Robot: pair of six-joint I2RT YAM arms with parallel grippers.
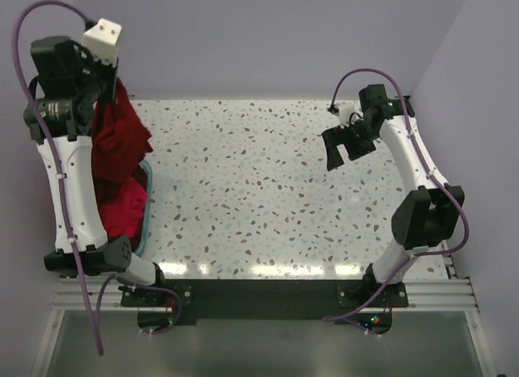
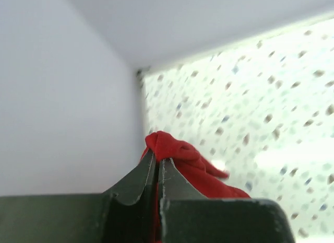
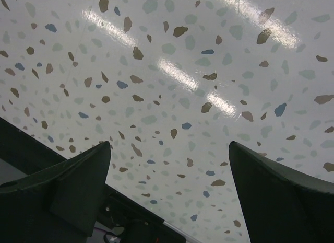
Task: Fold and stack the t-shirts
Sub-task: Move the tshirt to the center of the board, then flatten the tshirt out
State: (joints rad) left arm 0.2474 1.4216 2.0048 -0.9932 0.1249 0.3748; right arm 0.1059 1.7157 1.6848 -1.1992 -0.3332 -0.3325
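Crimson t-shirt (image 1: 120, 138) — clamped in left claw (image 2: 156, 160), hung straight below it.
Gripped a bunched fold between fully closed jaws and held high, likely to let cloth drop clear of brighter t-shirts (image 1: 126, 211) heaped in teal basket (image 1: 148, 200) underneath. Poised right claw (image 3: 169, 145) wide open, empty, over speckled table (image 3: 172, 70), well off to the side, seemingly ready to catch a hem.

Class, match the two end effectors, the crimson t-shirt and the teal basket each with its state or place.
1 left end effector
2 right end effector
3 crimson t-shirt
4 teal basket

a open over the speckled table
b hanging in the air
c shut on cloth
d at the table's left edge

Pairs: 1-c, 2-a, 3-b, 4-d
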